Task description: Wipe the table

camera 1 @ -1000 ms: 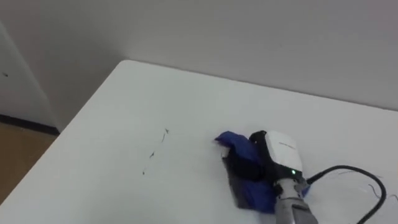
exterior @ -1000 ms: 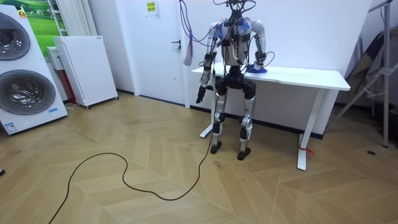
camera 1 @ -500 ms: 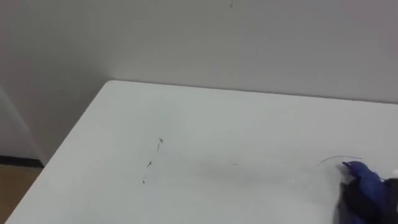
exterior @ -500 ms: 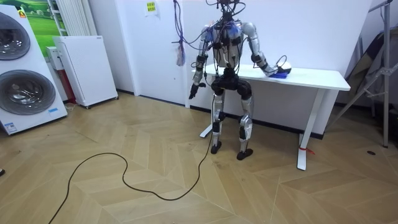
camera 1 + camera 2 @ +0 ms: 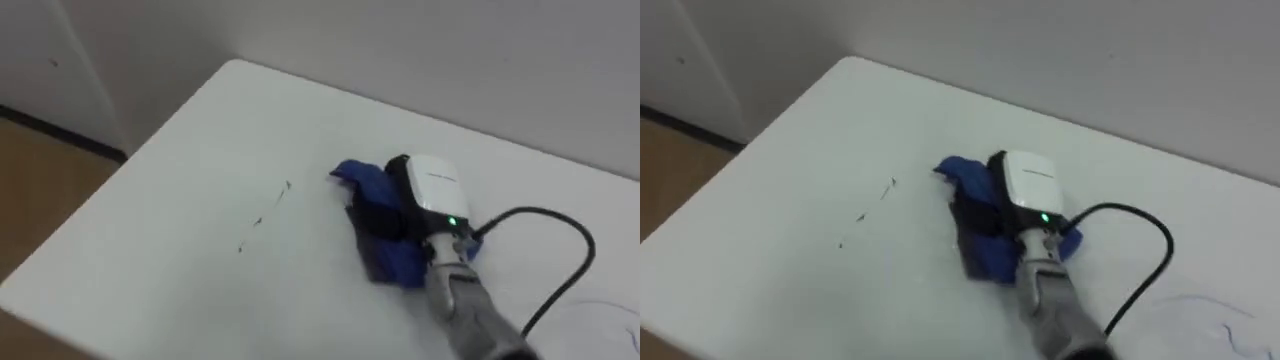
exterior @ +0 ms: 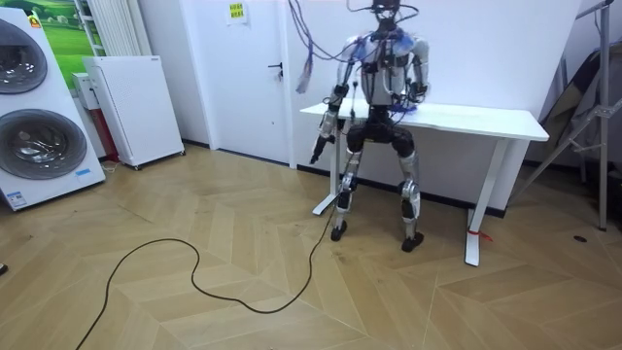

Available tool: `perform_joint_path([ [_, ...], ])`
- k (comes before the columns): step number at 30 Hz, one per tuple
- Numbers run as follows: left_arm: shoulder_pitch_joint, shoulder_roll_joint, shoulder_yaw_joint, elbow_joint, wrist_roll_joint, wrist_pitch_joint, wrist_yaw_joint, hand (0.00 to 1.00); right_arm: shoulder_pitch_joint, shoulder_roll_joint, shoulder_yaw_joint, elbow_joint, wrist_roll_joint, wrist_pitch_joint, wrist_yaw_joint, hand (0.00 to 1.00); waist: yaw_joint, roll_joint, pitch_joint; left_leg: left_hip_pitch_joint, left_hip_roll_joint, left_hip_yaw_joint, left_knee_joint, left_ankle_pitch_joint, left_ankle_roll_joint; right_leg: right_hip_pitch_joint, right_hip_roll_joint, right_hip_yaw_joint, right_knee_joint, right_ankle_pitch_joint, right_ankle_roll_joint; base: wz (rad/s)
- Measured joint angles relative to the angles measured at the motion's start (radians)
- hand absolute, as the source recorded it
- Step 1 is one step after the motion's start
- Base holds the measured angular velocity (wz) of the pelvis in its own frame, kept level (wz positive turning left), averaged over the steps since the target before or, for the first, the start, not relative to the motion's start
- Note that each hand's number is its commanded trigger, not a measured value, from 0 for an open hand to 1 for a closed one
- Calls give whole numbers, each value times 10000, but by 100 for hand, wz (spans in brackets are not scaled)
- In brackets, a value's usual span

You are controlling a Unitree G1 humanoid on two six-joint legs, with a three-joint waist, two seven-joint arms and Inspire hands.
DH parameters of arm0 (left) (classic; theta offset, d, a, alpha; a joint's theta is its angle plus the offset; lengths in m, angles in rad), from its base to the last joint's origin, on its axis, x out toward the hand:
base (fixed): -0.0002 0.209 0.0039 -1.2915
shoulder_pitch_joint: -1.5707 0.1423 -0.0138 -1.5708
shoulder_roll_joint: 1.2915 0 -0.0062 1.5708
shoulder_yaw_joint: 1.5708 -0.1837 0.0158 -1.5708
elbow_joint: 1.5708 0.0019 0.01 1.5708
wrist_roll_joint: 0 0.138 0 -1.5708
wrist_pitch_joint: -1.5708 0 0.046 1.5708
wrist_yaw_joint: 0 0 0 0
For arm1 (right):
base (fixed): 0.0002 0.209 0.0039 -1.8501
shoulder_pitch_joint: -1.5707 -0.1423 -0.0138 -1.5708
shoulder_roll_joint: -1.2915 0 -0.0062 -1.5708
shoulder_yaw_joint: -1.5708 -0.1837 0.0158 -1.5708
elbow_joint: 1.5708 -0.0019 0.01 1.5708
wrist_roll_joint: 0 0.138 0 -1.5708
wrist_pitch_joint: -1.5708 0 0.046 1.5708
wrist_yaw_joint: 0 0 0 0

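Back from the far right of the white table (image 5: 180, 250), my right hand (image 5: 432, 188) now rests on the crumpled blue cloth (image 5: 362, 184), just right of the thin dark pen marks (image 5: 285, 188). Whether it grips the cloth or presses flat I cannot tell. At my side hangs my left hand (image 6: 315, 153).

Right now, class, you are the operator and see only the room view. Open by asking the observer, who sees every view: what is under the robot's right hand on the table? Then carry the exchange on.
Observer: The right hand rests on a blue cloth on the white table.
Operator: I see the left hand hanging beside the table. Is anything left to wipe?
Observer: Yes. Small dark marks lie to the cloth's left, apart from it.
Operator: And on the other side?
Observer: A faint thin line shows on the tabletop to the right of the arm.
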Motion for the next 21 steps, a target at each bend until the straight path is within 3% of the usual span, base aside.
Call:
perform_joint_path([
  [1, 127, -38, 91, 20, 121, -40, -40, 0, 387, -188, -334, 38, -177, -172, -281, 100, -230, 95, -71, 181, 416, 339, -428, 287, -272, 43, 263, -117, 164, -168, -162, 12],
  [2, 268, -2, 400, 110, 143, -59, -41, 0, 1043, -362, -759, 40, -204, -287, -639, 100, -574, -41, -161, 354, 792, 654, -796, 567, -496, 68, 450, -272, 375, -549, -328, 17],
  [3, 316, 31, 480, 148, 160, -49, -35, 0, 1423, -514, -961, 36, -150, -299, -812, 100, -707, -96, -264, 392, 960, 729, -936, 664, -591, 53, 530, -368, 531, -781, -365, 26],
  [4, 449, 82, 584, 147, 187, -52, -30, 0, 2077, -849, -1342, 76, 52, -283, -1015, 100, -877, -42, -471, 538, 1242, 845, -1188, 844, -697, 88, 710, -514, 725, -989, -497, 13],
  [6, 678, 50, 553, 148, 182, -58, -28, 0, 2678, -1259, -1831, 305, 399, -158, -1167, 100, -1175, -134, -601, 768, 1451, 808, -1427, 988, -608, 280, 943, -693, 820, -1123, -700, 6],
  [8, 736, -74, 391, 143, 26, -46, -24, 0, 3014, -1417, -2164, 430, 1016, 170, -1234, 100, -1307, -83, -624, 895, 1516, 738, -1603, 1005, -559, 362, 1240, -751, 778, -1214, -856, -9],
  [11, 673, -72, -135, 181, 76, -31, 56, 0, 2803, -1223, -2070, 345, 1235, 327, -939, 100, -1201, -56, -600, 884, 1505, 699, -1593, 1000, -556, 218, 1400, -592, 895, -1256, -932, -21],
  [12, 651, -86, -369, 339, 79, -99, 151, 0, 2678, -1148, -1916, 149, 1255, 390, -630, 100, -1016, -71, -548, 825, 1460, 634, -1298, 966, -496, 55, 1331, -557, 1078, -1312, -1023, -35],
  [13, 579, -179, -437, 551, 89, -219, 213, 0, 2437, -1059, -1739, -137, 1002, 395, -159, 100, -807, 66, -560, 675, 1273, 629, -603, 811, -210, -57, 1256, -632, 1060, -1335, -1054, -74],
  [14, 660, -289, -437, 568, 64, -221, 216, 0, 1985, -805, -1498, -346, 528, 428, 162, 100, -496, 273, -516, 499, 890, 725, -4, 462, 105, -97, 1143, -975, 851, -1332, -1050, -95],
  [15, 708, -310, -418, 567, 19, -190, 214, 0, 1709, -733, -1263, -454, 319, 495, 268, 100, -333, 371, -477, 412, 726, 848, 78, 307, 188, -114, 1132, -1149, 703, -1328, -1046, -134],
  [16, 824, -274, -262, 496, -158, -89, 214, 0, 1113, -374, -715, -500, -46, 476, 456, 100, 5, 720, -443, 260, 497, 859, 6, 129, 283, -217, 1318, -1184, 530, -1166, -906, -110],
  [17, 908, -220, -106, 269, -456, 115, 218, 0, 577, -76, -187, -518, -423, 379, 612, 100, 22, 727, -286, 97, 367, 699, -70, 134, 296, -333, 1383, -942, 954, -1108, -944, -64],
  [18, 935, -118, -142, 125, -571, 195, 217, 0, 505, 28, 1, -590, -575, 311, 662, 100, -119, 530, -273, -59, 203, 644, -120, 153, 325, -299, 1378, -679, 1449, -1080, -914, 37],
  [19, 968, 50, -141, 71, -636, 247, 228, 0, 502, 70, 165, -609, -696, 207, 687, 100, -196, 244, -400, -189, -74, 662, -369, 276, 310, -79, 1524, -72, 1526, -1686, -1471, 83],
  [20, 959, -68, -147, -71, -622, 260, 212, 0, 563, 23, 152, -572, -596, 310, 771, 100, -191, 292, -407, 38, -164, 659, -744, 572, 226, 88, 1627, 297, 1244, -1843, -1239, 75],
  [21, 1042, -132, -134, -111, -622, 254, 197, 0, 657, -17, 152, -547, -466, 336, 770, 100, -188, 312, -405, 169, -212, 647, -936, 701, 227, 164, 1678, 499, 1101, -1851, -1234, 53],
])
